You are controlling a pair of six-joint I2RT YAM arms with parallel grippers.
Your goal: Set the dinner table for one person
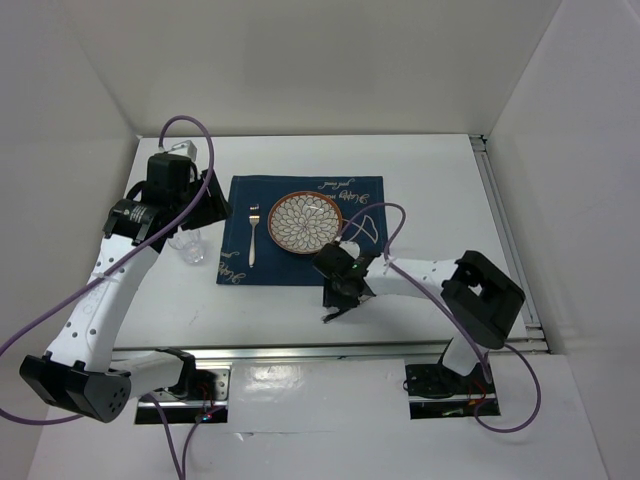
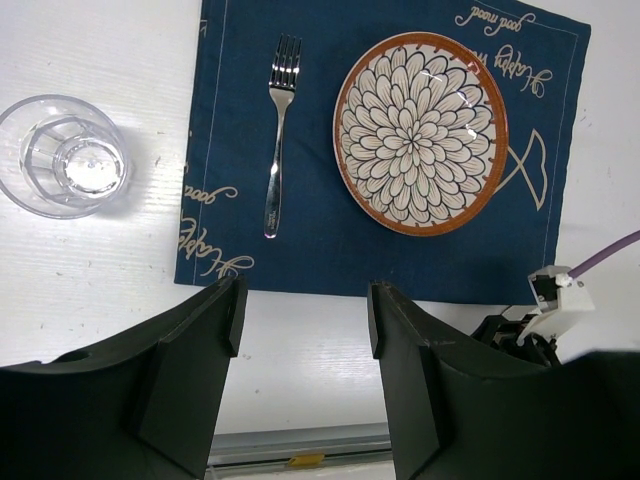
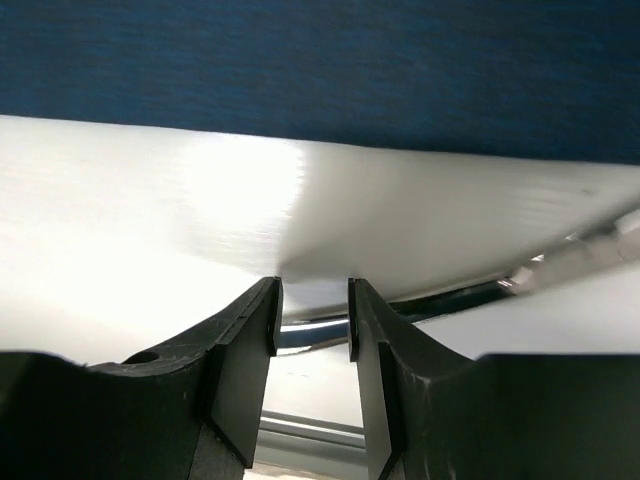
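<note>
The white dinner table (image 1: 430, 200) carries a navy placemat (image 1: 360, 200) with a flower-patterned plate (image 1: 303, 221) and a fork (image 1: 253, 235) to the plate's left. A clear glass (image 1: 192, 248) stands on the table left of the mat. My left gripper (image 2: 305, 300) is open and empty, held above the table by the far half of the mat's left edge. My right gripper (image 3: 312, 300) is low over the table just in front of the mat. Its jaws stand a little apart over a shiny metal utensil (image 3: 310, 335), a knife by its look, which lies crosswise at the tips.
The plate (image 2: 420, 133), fork (image 2: 277, 130) and glass (image 2: 65, 155) also show in the left wrist view. The right arm (image 1: 470, 290) reaches in from the right. A metal rail (image 1: 330, 352) runs along the table's near edge. White walls enclose the table.
</note>
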